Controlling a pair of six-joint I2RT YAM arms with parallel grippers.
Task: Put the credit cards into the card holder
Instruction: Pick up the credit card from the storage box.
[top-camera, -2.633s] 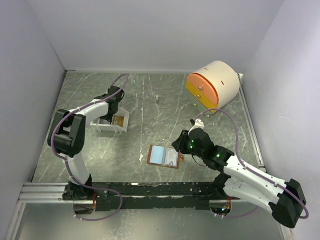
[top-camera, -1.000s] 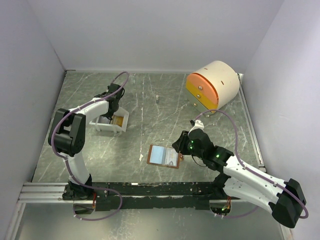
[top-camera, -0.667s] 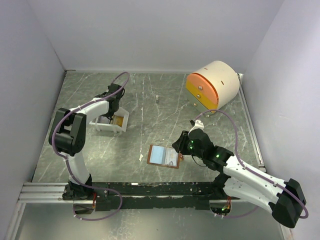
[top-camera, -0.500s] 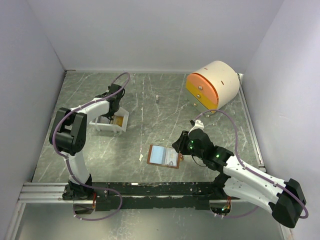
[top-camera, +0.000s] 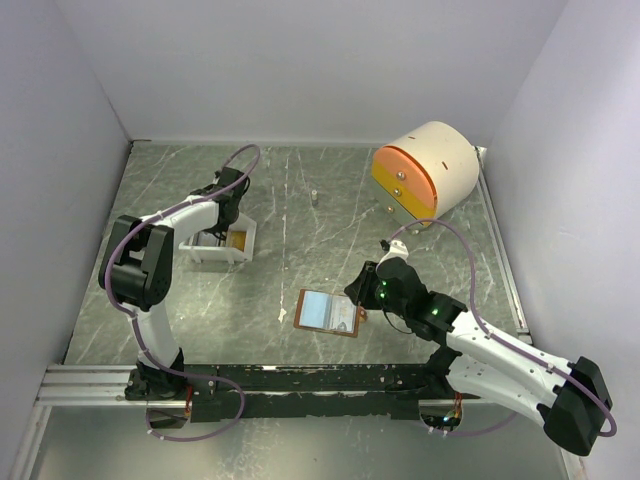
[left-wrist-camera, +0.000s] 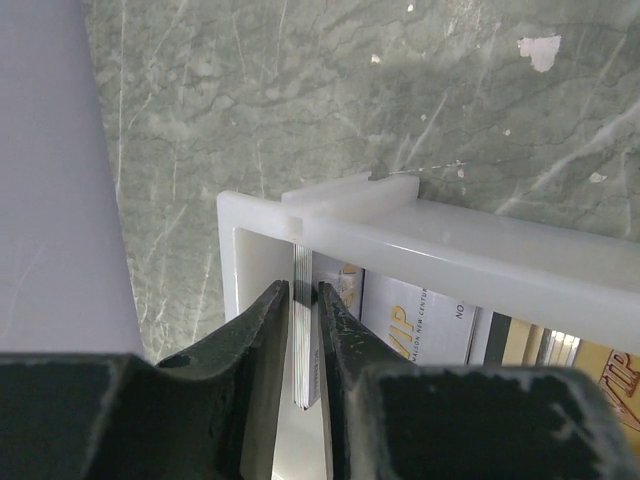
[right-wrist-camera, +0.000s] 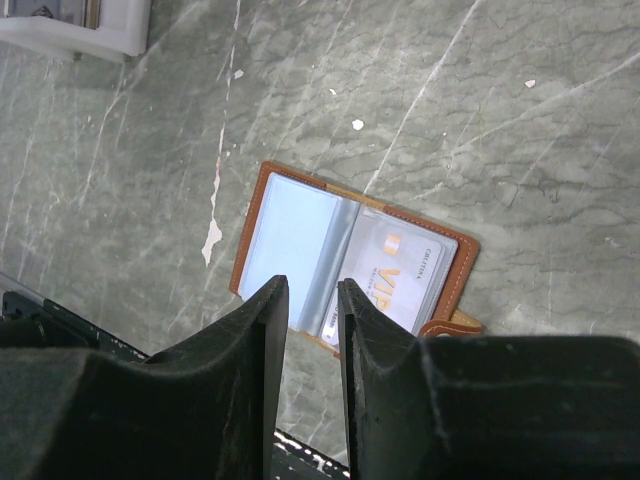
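By my reckoning little is done: the card holder (right-wrist-camera: 300, 235) lies open and flat with one pale VIP card (right-wrist-camera: 405, 275) seemingly tucked in a pocket and its other pocket bare. My right gripper (right-wrist-camera: 312, 290) hangs just above it, jaws slightly apart with nothing between them. Well apart from the card holder, off to its far left, more credit cards (left-wrist-camera: 420, 320) stand in the white tray (left-wrist-camera: 450, 255). There my left gripper (left-wrist-camera: 303, 295) straddles an upright one at the tray's end, jaws narrow, though I cannot tell whether they pinch it.

Left gripper (left-wrist-camera: 303, 292) edged along small white plastic tray (left-wrist-camera: 450, 255); jaws still narrow round upright stack of thin cards (left-wrist-camera: 305, 350).
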